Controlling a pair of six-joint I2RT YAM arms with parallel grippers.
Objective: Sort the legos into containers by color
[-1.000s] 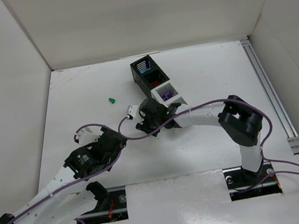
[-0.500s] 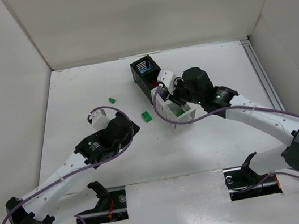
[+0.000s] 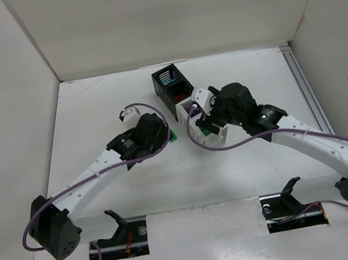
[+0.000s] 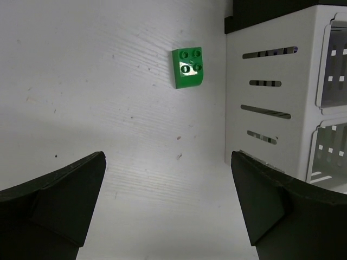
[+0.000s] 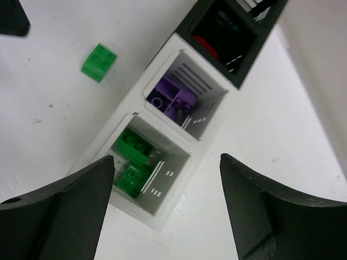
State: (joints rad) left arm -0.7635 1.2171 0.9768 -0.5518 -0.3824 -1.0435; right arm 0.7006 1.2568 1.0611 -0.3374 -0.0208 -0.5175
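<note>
The containers point(image 3: 166, 76) stand as a joined row at mid-table, two black bins at the far end and two white ones point(image 5: 162, 214) nearer. In the right wrist view the nearest white bin holds two green legos point(image 5: 133, 145), the one beside it holds purple legos point(image 5: 172, 100), and a black bin shows a red lego point(image 5: 206, 42). My right gripper point(image 5: 168, 200) hangs open and empty above the green bin. One green lego point(image 4: 188, 67) lies loose on the table beside the white bins point(image 4: 271, 108). My left gripper point(image 4: 168, 206) is open just short of it, with nothing between its fingers.
White walls enclose the table on the left, back and right. A metal rail point(image 3: 308, 101) runs along the right side. Purple cables point(image 3: 230, 146) loop off both arms over the table in front of the bins.
My right arm swung from the table left of the bins to over them, and its jaws now stand apart. My left arm reached right, up to the loose green lego.
</note>
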